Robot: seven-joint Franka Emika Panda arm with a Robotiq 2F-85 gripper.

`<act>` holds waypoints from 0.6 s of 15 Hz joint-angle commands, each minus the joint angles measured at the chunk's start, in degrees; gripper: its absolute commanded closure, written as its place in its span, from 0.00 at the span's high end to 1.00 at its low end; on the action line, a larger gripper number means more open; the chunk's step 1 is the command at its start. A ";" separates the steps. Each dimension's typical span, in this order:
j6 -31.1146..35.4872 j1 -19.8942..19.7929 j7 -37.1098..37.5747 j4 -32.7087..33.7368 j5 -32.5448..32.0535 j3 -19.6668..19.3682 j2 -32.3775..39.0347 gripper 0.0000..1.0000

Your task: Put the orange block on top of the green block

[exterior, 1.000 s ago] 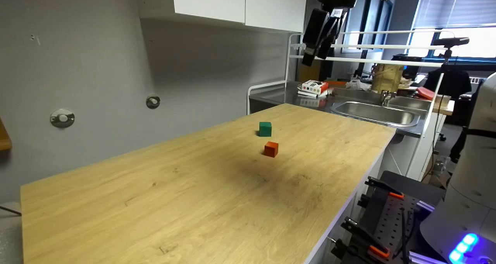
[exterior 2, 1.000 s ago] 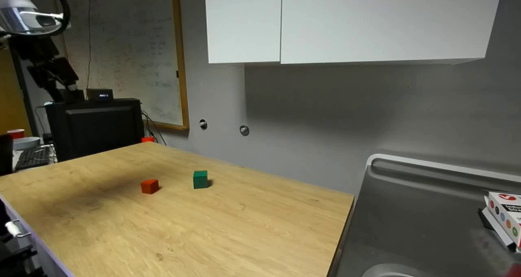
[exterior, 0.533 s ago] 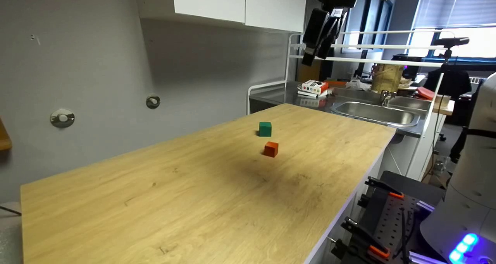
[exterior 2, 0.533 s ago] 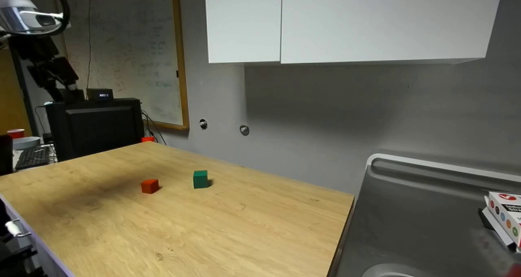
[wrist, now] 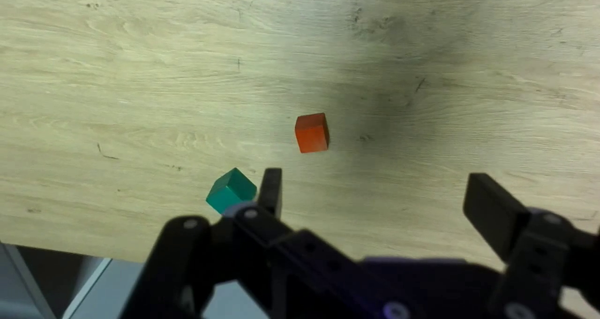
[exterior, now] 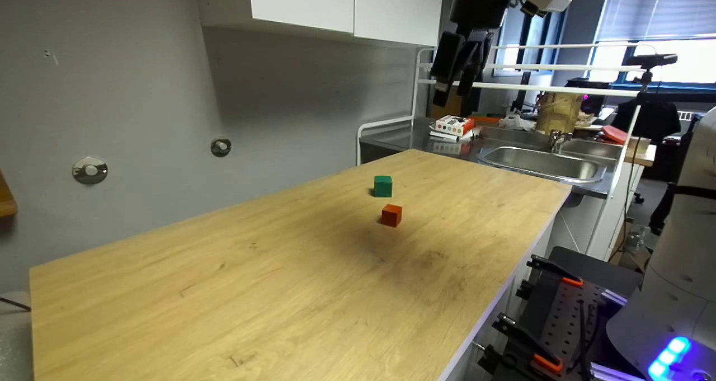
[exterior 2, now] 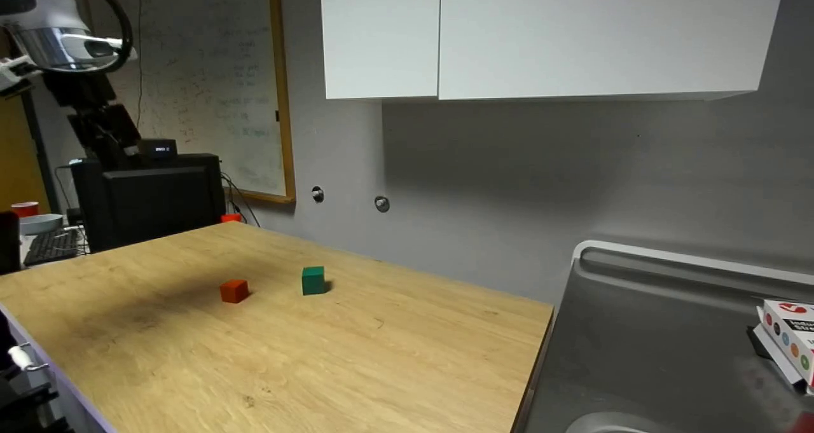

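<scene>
Gripper (wrist: pixel 376 190) has dipped slightly, spread wide and empty
The orange block (wrist: pixel 312 134) sits on the table (wrist: pixel 164 75), near the green block (wrist: pixel 231 189), not touching; the reach has likely begun

Found in an exterior view orange block (exterior 2: pixel 234 291), an orange-red cube, resting flat on the wood-grain surface (exterior 2: pixel 318 357). Noted green block (exterior 2: pixel 313 281), a cube of similar size, also flat, near but apart, at 3 o'clock from it. In the wrist view, shows at 8 o'clock from orange block, turned cornerwise.
</scene>
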 commanded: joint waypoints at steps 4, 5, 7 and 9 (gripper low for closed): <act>6.90 -3.42 1.58 5.07 1.81 -5.29 16.93 1.00; 8.05 -3.68 1.86 6.18 2.10 -5.77 19.70 1.00; 9.79 -3.91 2.21 8.89 2.76 -6.62 25.46 1.00; 10.64 -3.71 1.95 11.69 3.19 -7.35 30.83 1.00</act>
